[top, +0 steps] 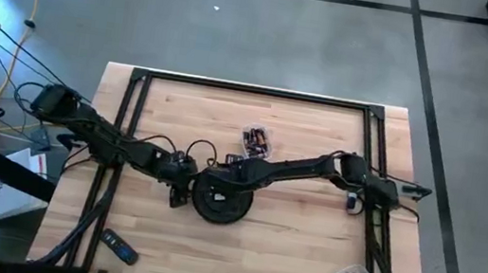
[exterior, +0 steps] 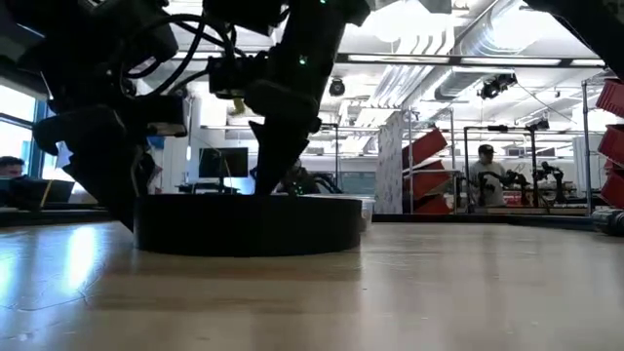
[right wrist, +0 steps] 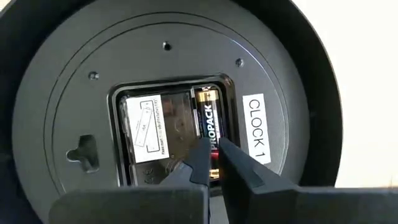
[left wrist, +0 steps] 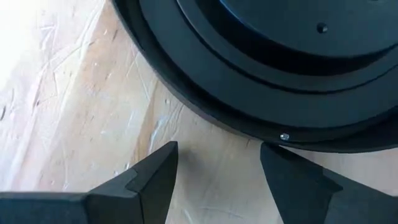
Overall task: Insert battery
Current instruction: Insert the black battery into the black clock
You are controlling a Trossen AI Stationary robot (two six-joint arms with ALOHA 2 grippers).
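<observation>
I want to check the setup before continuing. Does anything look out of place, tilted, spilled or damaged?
Nothing stands out. The clock lies face down on the wooden table, and the battery sits straight in its compartment at the right gripper. The left gripper is open beside the clock's rim. Spare batteries stay in their containers.

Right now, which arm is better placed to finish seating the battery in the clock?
The right arm. Its tool is over the clock's open compartment, fingers closed on the battery in its slot. The left tool is open, on the table outside the clock's rim, holding nothing.
</observation>
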